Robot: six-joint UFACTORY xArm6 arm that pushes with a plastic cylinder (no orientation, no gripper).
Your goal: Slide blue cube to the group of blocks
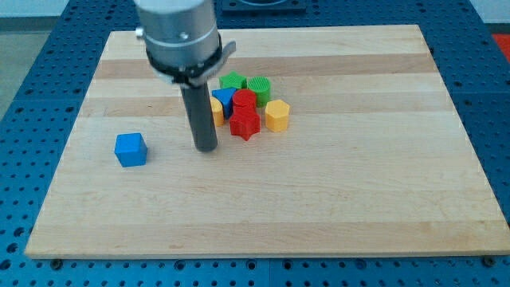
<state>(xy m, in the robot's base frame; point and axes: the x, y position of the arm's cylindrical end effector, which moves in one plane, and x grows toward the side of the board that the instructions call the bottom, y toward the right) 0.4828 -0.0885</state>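
Note:
The blue cube (131, 149) lies alone at the view's left on the wooden board (335, 191). The group of blocks sits at upper centre: a green star-like block (233, 81), a green cylinder (260, 87), a blue triangular block (224, 98), a red cylinder (245, 101), a red star-like block (245, 123), a yellow hexagonal block (276, 115) and a yellow block (216, 111) partly hidden behind the rod. My tip (206, 148) rests on the board between the cube and the group, right of the cube and just below-left of the group.
The board lies on a blue perforated table (32, 104). The arm's grey cylindrical body (179, 36) hangs over the board's upper left-centre.

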